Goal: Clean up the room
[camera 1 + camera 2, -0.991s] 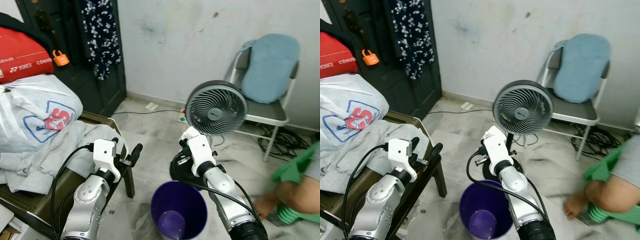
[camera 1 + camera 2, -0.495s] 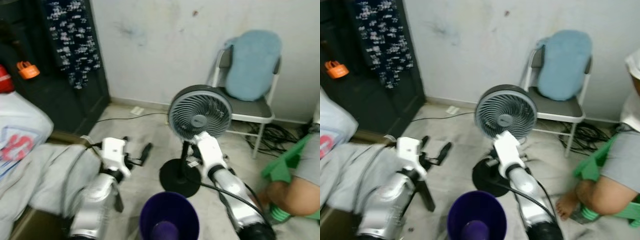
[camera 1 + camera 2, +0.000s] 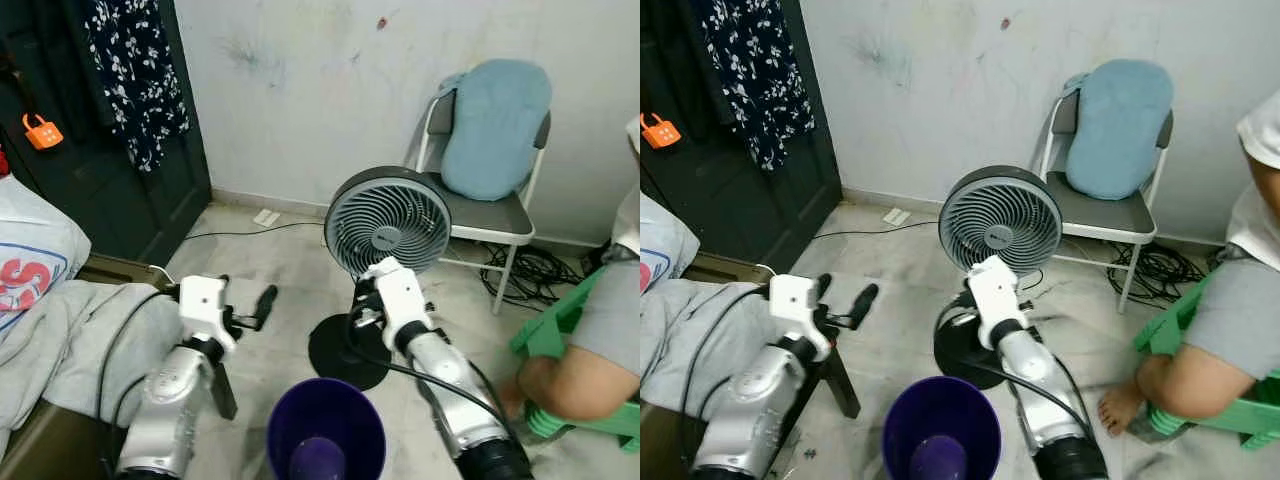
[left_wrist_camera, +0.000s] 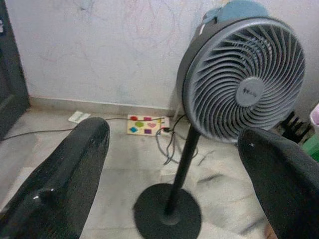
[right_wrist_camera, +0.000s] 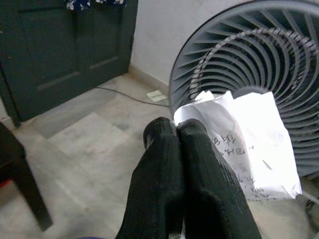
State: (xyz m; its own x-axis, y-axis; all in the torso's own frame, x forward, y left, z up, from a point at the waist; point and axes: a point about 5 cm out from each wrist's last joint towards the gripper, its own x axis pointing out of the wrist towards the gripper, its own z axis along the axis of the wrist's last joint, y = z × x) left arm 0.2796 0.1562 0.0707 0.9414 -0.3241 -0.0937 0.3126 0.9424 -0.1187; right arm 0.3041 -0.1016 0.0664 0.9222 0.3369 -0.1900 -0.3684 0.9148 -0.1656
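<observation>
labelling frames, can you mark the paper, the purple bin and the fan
crumpled paper (image 5: 244, 134), right wrist view, middle of the white sheet
purple bin (image 3: 283, 425), left eye view, left rim
fan (image 3: 385, 222), left eye view, centre of the grille

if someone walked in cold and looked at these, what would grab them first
Likely the round grey pedestal fan standing on the marble floor mid-room, with the right gripper in front of it, shut on a crumpled white sheet of paper with writing. Below, between the two silver arms, sits an open purple plastic bucket. The left gripper hangs open beside it.
</observation>
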